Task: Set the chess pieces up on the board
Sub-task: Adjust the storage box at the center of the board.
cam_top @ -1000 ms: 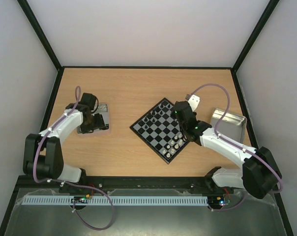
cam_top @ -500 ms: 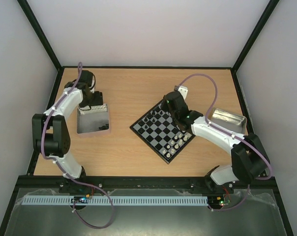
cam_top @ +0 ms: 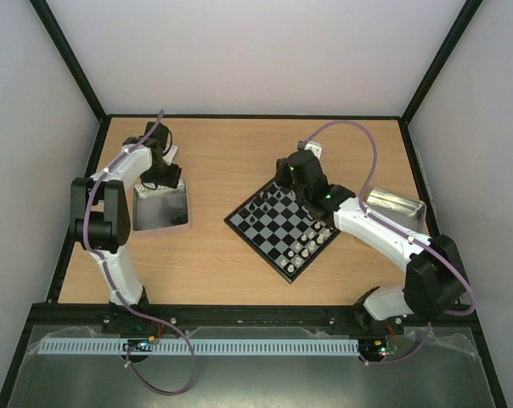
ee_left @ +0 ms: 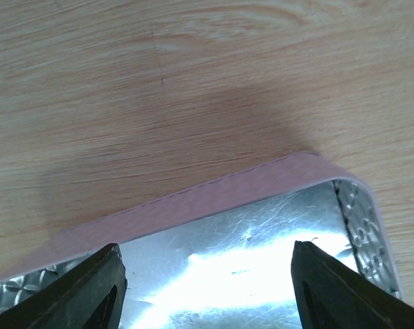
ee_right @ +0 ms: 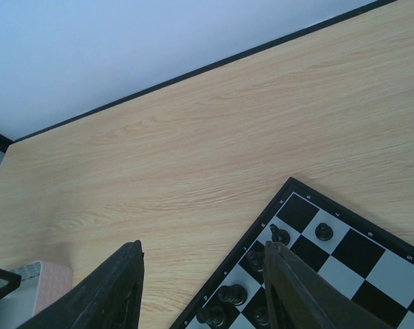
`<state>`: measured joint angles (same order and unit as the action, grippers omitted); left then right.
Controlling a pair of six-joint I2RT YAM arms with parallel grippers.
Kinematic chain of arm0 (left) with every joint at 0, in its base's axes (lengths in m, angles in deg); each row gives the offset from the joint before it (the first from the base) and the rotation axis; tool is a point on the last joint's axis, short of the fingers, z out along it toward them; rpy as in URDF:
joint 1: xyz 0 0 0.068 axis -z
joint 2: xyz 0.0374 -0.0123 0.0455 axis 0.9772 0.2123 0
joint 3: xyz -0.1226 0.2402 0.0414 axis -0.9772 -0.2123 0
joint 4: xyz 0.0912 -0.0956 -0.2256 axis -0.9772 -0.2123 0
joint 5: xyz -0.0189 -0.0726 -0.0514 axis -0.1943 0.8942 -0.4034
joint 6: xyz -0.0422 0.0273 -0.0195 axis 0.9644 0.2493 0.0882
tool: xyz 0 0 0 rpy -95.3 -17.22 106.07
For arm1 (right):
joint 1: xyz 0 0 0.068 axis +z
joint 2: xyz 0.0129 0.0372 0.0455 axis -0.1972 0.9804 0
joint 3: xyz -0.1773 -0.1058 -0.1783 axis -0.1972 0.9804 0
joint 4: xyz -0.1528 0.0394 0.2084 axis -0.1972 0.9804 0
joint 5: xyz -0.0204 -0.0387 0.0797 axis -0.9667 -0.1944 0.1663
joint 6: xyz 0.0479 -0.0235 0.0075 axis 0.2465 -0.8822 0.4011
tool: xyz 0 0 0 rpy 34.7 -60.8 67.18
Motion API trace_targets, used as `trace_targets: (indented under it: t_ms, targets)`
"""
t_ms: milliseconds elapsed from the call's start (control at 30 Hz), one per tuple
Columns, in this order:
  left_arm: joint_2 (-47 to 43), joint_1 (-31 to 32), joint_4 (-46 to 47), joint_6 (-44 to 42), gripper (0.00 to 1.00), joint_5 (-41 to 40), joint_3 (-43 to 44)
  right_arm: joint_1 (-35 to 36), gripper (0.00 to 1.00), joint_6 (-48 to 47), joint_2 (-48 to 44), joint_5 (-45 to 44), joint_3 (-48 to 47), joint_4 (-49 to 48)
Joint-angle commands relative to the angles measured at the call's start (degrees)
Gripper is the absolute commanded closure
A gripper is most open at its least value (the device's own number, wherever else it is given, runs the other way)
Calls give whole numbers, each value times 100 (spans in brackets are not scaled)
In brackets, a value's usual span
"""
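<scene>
The board (cam_top: 284, 228) lies turned like a diamond at the table's middle. Black chess pieces (cam_top: 268, 199) stand along its far-left edge and white chess pieces (cam_top: 306, 247) along its near-right edge. My right gripper (cam_top: 289, 177) hovers over the board's far corner. In the right wrist view it (ee_right: 201, 245) is open and holds nothing, with bare wood between the fingers and black pieces (ee_right: 280, 235) beside the right finger. My left gripper (cam_top: 166, 177) hangs over the far edge of the left metal tray (cam_top: 161, 223). It (ee_left: 205, 247) is open over the shiny tray floor and holds nothing.
A second metal tray (cam_top: 395, 206) sits to the right of the board. The left tray's far wall (ee_left: 214, 197) runs just ahead of my left fingers. A black frame edges the table (cam_top: 222, 161), and white walls stand behind it.
My left arm swung from the left tray's near side up to its far edge. My right gripper moved from the board's right side to its far corner.
</scene>
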<state>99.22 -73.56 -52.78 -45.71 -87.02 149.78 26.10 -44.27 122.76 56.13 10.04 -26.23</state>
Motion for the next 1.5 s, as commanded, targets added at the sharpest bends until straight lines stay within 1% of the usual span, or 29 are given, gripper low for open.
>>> trace_targets:
  t_ms: [0, 133, 333, 400, 433, 567, 700, 900, 967, 1133, 1167, 1467]
  targets:
    - [103, 54, -12, -1032, 33, -263, -13, -12, 53, 66, -163, 202, 12, 145]
    - [200, 41, 120, -1473, 31, -144, 9, -12, 54, 284, -136, 342, 102, -4]
    - [473, 29, 166, -1770, 26, 14, 341, -12, 54, 562, -94, 442, 181, -160]
    - [635, 37, 65, -1810, 26, 72, 523, -14, 54, 609, -76, 442, 177, -182]
    - [710, 38, 61, -1797, 27, -45, 584, -9, 54, 618, -68, 438, 177, -200]
    - [692, 21, 224, -1753, 31, -134, 611, -12, 54, 623, -25, 416, 172, -263]
    - [684, -1, 254, -1735, 40, -37, 546, -12, 54, 582, 38, 430, 147, -264]
    - [786, -48, 207, -1660, 59, 35, 531, -12, 54, 449, -13, 353, 169, -245]
    - [796, -70, 174, -1637, 61, 115, 554, -12, 54, 420, -66, 322, 200, -245]
    - [718, -177, 30, -1605, 71, 358, 721, -12, 54, 385, -168, 296, 273, -252]
    - [685, -195, 42, -1591, 74, 349, 700, -12, 54, 370, -176, 304, 265, -247]
    - [618, -278, 125, -1280, 90, 201, 620, -12, 54, 356, -274, 323, 337, -261]
